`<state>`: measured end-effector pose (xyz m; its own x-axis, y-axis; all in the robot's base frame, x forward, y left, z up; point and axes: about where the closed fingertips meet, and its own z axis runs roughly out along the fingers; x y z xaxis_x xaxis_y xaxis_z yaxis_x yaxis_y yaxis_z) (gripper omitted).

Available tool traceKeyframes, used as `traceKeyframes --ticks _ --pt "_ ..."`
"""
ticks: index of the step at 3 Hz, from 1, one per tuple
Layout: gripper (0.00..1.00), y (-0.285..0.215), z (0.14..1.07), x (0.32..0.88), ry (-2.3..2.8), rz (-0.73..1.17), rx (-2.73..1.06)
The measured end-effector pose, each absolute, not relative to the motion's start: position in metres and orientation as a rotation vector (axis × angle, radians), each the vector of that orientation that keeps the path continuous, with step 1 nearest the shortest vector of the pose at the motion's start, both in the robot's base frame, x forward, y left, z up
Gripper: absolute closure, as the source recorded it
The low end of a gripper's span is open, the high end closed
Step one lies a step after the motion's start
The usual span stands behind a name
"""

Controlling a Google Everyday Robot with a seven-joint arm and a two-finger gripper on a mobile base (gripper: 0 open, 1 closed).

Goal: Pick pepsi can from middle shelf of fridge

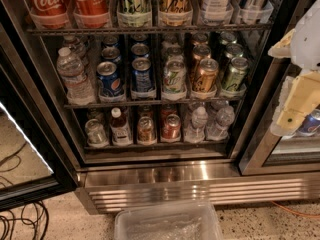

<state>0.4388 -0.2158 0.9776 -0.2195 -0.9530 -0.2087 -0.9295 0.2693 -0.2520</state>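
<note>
The pepsi can (pixel 142 75) stands at the front edge of the middle shelf (pixel 150 103) of the fridge (pixel 200 171), well to the left of the gripper (pixel 294 109). A blue can with a round logo (pixel 109 79) is just beside it on one side and a pale green can (pixel 174 77) on the other. The space in front is open. The pepsi can is dark blue with a silver top. The gripper hangs outside the steel frame; it is released.

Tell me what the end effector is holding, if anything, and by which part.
Nothing. The end effector hangs at the right edge, away from the middle shelf; a blue can shows beside its tip, merely behind, not held.
</note>
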Motion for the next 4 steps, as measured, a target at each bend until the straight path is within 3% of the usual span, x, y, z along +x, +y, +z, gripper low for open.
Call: traceKeyframes --ticks 1,2,3,4 --pt "0.0 -0.214 0.979 0.439 2.219 -0.108 -1.716" --pt "0.0 -0.172 0.97 0.446 2.133 -0.039 -1.713" --pt "0.0 -0.09 0.935 0.451 2.042 0.185 -1.659" --pt "0.0 -0.072 0.942 0.462 1.987 0.192 -1.608"
